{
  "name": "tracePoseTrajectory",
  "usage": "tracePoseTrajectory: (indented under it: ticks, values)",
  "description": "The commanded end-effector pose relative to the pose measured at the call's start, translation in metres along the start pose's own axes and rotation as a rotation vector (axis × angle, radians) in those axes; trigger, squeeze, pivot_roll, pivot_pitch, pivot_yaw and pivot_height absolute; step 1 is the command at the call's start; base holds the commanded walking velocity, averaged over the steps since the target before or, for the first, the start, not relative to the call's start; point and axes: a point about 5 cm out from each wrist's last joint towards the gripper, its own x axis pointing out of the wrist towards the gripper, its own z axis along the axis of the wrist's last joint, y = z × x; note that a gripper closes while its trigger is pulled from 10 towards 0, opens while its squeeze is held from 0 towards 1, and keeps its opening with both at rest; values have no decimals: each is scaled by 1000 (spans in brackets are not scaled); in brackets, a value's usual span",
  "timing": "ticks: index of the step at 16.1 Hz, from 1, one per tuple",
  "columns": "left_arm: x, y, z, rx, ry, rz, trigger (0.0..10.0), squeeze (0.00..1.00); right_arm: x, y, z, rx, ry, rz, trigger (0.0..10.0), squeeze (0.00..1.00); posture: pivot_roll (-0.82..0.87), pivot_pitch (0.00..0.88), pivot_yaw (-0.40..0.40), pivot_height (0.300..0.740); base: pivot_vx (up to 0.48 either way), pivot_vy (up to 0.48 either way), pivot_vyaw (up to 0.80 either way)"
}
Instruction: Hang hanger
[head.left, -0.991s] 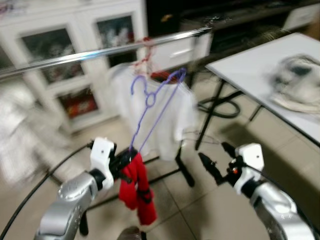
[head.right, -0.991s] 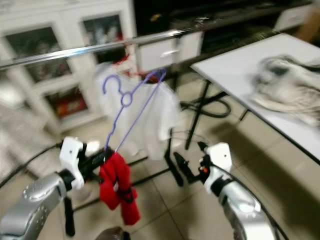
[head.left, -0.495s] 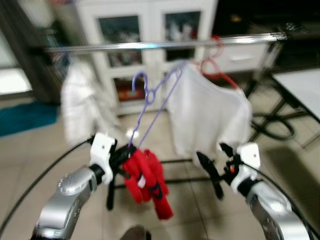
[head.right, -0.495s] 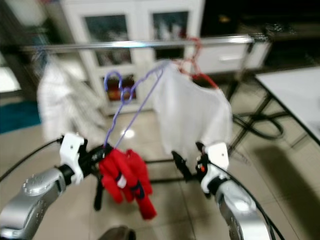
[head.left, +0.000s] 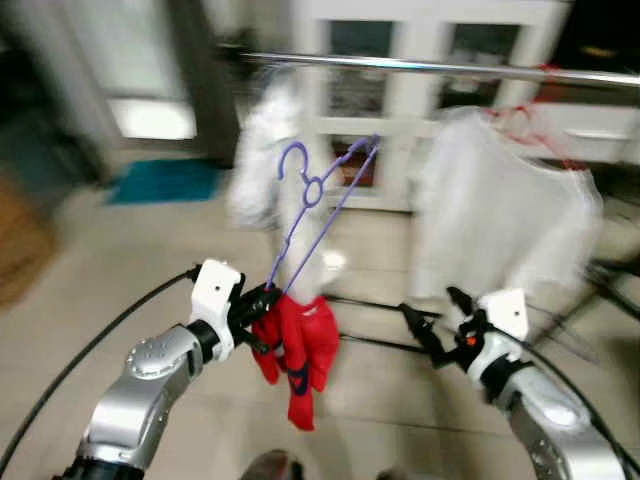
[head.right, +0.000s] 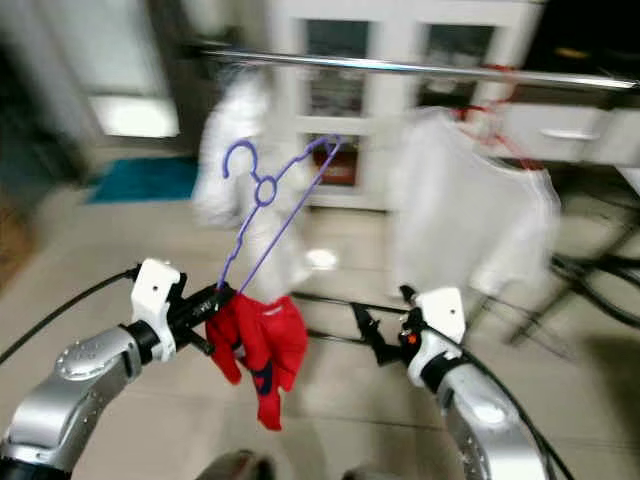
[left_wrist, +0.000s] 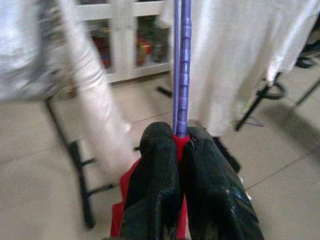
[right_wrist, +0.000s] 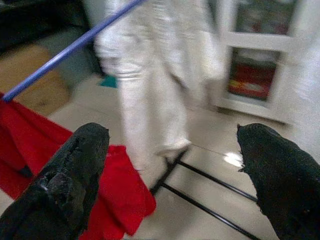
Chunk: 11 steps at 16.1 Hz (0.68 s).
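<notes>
My left gripper (left_wrist: 179, 150): pinching 1 purple hanger (head.left: 318, 205), 1 red garment (head.left: 297, 350) on it.
My right gripper (right_wrist: 175, 180): fingers spread.
Rail (head.left: 440, 68): 12 o'clock; 2 white garments (head.left: 497, 215).

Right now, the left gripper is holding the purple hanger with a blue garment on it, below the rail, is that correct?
Not quite: the garment is red, not blue, as the left eye view shows. The left gripper does hold the purple hanger below the rail.

Both arms were silver with white wrist blocks, a black cable (head.left: 90, 350) trailed from the left one, and each hand (head.left: 262, 300) had glossy black fingers (left_wrist: 155, 185).
</notes>
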Motion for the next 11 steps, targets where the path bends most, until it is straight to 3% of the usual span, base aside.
tracePoseTrajectory:
  ticks: [1,2,6,8,9,10,11]
  values:
    - [2,-3,1,7,1,-18,10000,0,-1,-3,2,-19,-6,-15,10000,0,-87,0,83,740,0,0,0]
    - [1,-4,5,39,6,-89,0,0,-3,-9,6,5,-23,-33,10000,0,-88,0,86,740,0,0,0]
    - [-11,8,16,148,135,-277,0,0,-11,-6,31,-70,-71,169,10000,0,-81,0,85,740,0,0,0]
    - [-19,18,38,200,183,-428,0,0,-19,-16,55,-201,-90,277,10000,0,-72,0,82,740,0,0,0]
    - [-20,19,40,207,191,-447,0,0,-20,-18,58,-225,-92,283,10000,0,-72,0,82,740,0,0,0]
    - [-23,25,47,243,222,-515,0,0,-25,-25,71,-202,-92,351,10000,922,-72,0,82,740,0,0,0]
    - [-23,29,51,283,240,-551,0,0,-28,-27,81,-221,-90,402,10000,1000,-72,0,82,740,0,0,0]
